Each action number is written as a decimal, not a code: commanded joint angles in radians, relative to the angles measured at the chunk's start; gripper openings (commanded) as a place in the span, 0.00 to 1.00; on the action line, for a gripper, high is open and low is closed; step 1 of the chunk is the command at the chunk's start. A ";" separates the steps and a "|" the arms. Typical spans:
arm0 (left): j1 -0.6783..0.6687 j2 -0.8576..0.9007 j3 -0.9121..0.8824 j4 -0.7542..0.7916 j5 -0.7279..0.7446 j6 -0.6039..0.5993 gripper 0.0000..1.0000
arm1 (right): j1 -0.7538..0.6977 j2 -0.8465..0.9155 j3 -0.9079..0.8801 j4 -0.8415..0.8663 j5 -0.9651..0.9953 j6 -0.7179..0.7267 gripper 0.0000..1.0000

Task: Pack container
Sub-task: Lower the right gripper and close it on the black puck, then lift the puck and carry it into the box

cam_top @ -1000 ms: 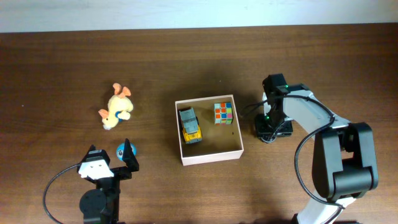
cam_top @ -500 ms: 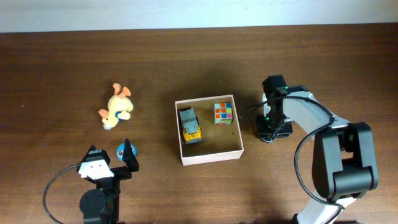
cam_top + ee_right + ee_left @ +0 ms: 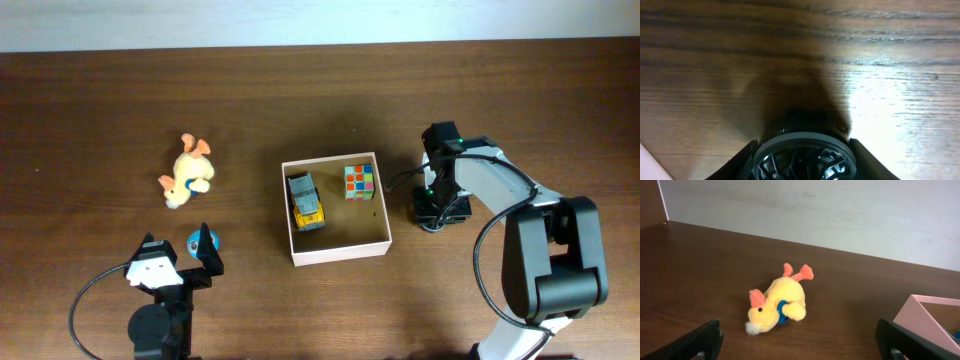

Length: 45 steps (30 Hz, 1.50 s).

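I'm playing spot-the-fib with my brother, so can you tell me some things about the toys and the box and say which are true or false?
The yellow duck is inside the box. False: it lies on the table, left of the box.
A colourful cube sits in the box. True.
A toy truck is in the box too. True.
The left hand is squeezing the duck. False: it is open, apart from the duck.
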 commanded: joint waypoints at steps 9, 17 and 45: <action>0.006 -0.007 -0.006 0.000 0.014 -0.005 0.99 | 0.006 -0.011 0.166 -0.128 0.010 0.000 0.46; 0.006 -0.007 -0.006 0.000 0.014 -0.005 0.99 | 0.060 -0.013 0.323 -0.224 0.011 -0.020 0.47; 0.006 -0.008 -0.006 0.000 0.014 -0.005 0.99 | 0.481 -0.003 0.574 -0.200 0.129 -0.019 0.47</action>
